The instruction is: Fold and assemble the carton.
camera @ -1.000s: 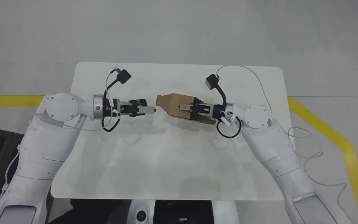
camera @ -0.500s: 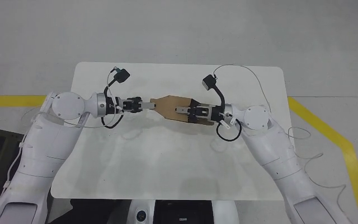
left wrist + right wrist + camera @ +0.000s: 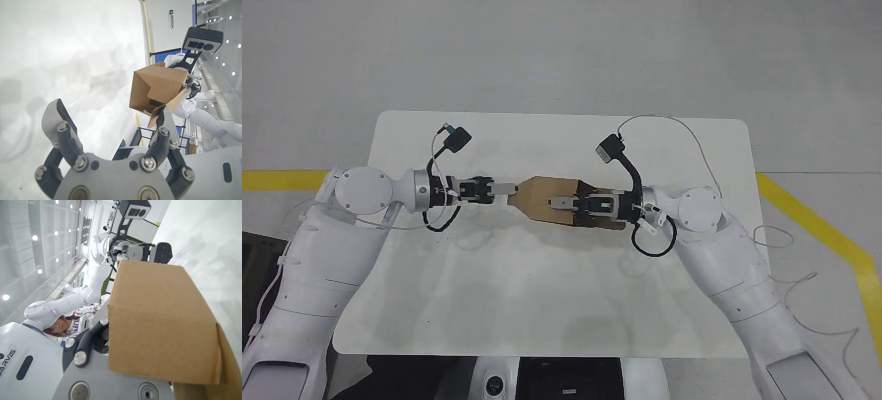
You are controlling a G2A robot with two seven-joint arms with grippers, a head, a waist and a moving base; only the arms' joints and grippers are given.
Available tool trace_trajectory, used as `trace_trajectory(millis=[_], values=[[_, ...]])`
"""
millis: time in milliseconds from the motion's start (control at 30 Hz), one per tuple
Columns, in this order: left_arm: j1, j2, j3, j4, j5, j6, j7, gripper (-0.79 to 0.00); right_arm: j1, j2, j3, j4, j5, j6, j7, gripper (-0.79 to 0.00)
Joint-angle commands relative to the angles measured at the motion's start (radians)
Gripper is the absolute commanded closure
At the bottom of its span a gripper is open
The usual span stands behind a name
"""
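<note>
- Top view: over the last second my right gripper has carried the carton leftward. The carton is now held above the middle of the white table, with the right fingers clamped on its wall. My left gripper now meets the carton's left end.
- Left wrist view: the left fingers are spread and grip nothing. One fingertip touches a loose end flap, so I judge that tucking this flap comes next.
- Right wrist view: the carton body looks squared up.
- Surroundings: grey floor with a yellow floor line; ceiling lights overhead.
</note>
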Motion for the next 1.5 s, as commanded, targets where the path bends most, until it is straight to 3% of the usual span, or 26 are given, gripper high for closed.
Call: trace_trajectory(millis=[0,833,1467], values=[[-0.001,-0.002,0.003,0.000,-0.021,-0.002,-0.004,-0.785,0.002,-0.002,-0.003,-0.002,0.018,-0.005,0.005,0.000],[0.004,-0.012,0.037,0.012,-0.179,-0.093,-0.082,-0.785,0.025,-0.027,-0.044,0.042,0.207,-0.065,0.064,0.000],[-0.048,-0.041,0.111,0.079,-0.273,-0.139,-0.107,-0.785,0.026,-0.038,-0.048,0.053,0.273,-0.081,0.102,0.000]])
